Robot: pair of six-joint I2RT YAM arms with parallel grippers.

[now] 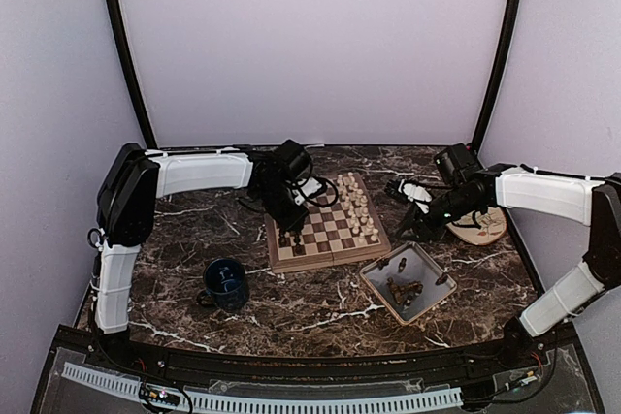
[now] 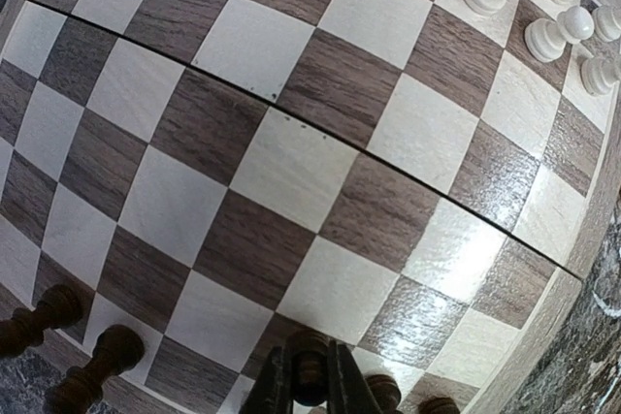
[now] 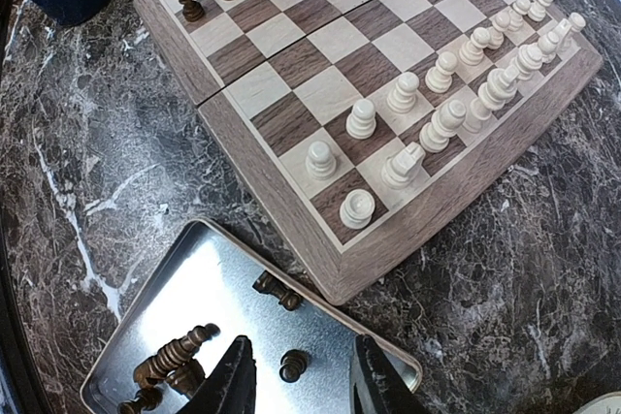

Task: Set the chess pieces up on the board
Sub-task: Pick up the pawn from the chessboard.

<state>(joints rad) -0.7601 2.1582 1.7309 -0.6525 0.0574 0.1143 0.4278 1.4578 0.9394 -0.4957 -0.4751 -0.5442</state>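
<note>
The board lies mid-table. Cream-white chess pieces stand in two rows along its right side. A few dark brown pieces stand at its left edge. My left gripper hovers low over that edge, shut on a dark brown piece held upright between the fingers. More dark pieces stand beside it. My right gripper hangs open over the grey tray. A dark piece lies in the tray below the gap, untouched.
The tray holds several loose dark pieces and sits at the board's near-right corner. A blue mug stands left of the board. A round beige plate lies far right, behind the right arm.
</note>
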